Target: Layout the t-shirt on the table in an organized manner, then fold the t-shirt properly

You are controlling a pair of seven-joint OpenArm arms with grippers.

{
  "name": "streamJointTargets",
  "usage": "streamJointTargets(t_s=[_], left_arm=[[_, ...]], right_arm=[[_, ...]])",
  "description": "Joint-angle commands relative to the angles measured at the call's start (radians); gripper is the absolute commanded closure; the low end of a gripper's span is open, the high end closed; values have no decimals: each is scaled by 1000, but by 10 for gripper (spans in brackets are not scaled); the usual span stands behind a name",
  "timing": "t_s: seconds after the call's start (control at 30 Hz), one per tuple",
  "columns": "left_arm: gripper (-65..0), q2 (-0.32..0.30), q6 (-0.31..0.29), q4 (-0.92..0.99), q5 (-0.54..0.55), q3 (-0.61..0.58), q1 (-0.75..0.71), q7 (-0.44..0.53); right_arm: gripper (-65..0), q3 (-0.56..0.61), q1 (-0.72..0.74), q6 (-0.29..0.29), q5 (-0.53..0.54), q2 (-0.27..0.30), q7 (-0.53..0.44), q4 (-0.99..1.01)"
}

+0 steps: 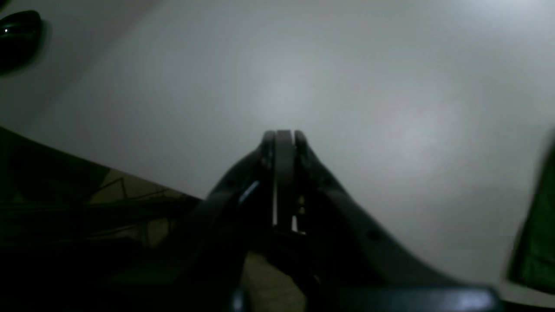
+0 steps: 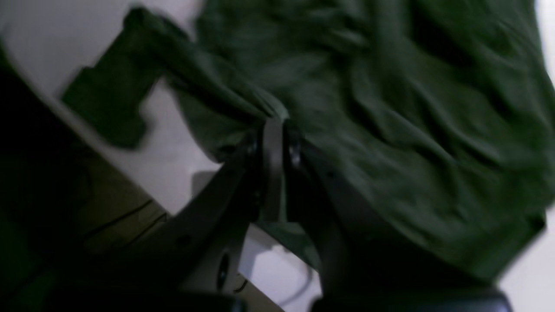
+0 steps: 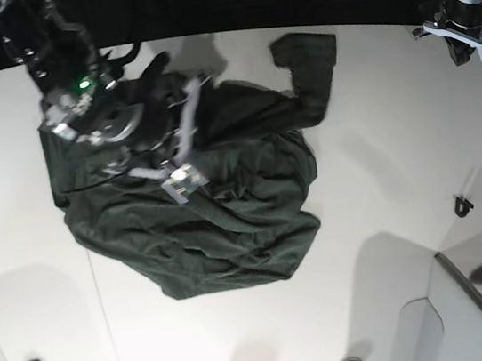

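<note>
Your right tool [image 2: 277,130] is pressed together, pinching a fold of the t-shirt [image 3: 201,213], which lies crumpled on the surface [image 3: 384,178]. Your left tool [image 1: 284,136] is pressed together, empty, above bare surface.

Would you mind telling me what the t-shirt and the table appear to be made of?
The t-shirt looks like soft, matte dark green knit fabric, probably cotton: it bunches into many loose wrinkles and folds. The table looks like a hard, smooth white panel, perhaps laminate, with a faint sheen; the exact material cannot be told.
</note>
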State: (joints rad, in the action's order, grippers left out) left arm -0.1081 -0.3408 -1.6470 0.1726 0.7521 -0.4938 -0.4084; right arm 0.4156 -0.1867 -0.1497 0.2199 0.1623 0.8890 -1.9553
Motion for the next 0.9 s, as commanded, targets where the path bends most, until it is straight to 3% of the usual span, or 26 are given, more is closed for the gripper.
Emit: streamJointTargets(t_s=[0.0, 0.23, 0.3, 0.4, 0.47, 0.57, 0.77, 0.87], left_arm=[[0, -15, 4, -20, 6, 8, -4, 19], [0, -15, 4, -22, 6, 8, -4, 19], [0, -15, 4, -22, 6, 8, -4, 19], [0, -15, 4, -22, 6, 4, -4, 19], [0, -15, 4, -22, 6, 4, -3, 19], [0, -15, 4, -17, 0, 8, 17, 18], [0, -11, 4, -23, 5, 7, 19, 16], [0, -9, 4, -23, 5, 2, 19, 16]], right_arm=[[-8, -59, 5, -4, -3, 4, -23, -17], [-8, -375, 37, -27, 0, -8, -29, -9], [-17, -439, 74, -24, 0, -56, -20, 40], [-113, -461, 102, -31, -1, -83, 52, 115], [-248, -429, 97, -34, -1, -86, 103, 116], [-431, -314, 45, -34, -1, -80, 80, 70], [-446, 2, 3, -24, -3, -51, -3, 101], [-446, 79, 20, 2, -4, -62, -58, 225]])
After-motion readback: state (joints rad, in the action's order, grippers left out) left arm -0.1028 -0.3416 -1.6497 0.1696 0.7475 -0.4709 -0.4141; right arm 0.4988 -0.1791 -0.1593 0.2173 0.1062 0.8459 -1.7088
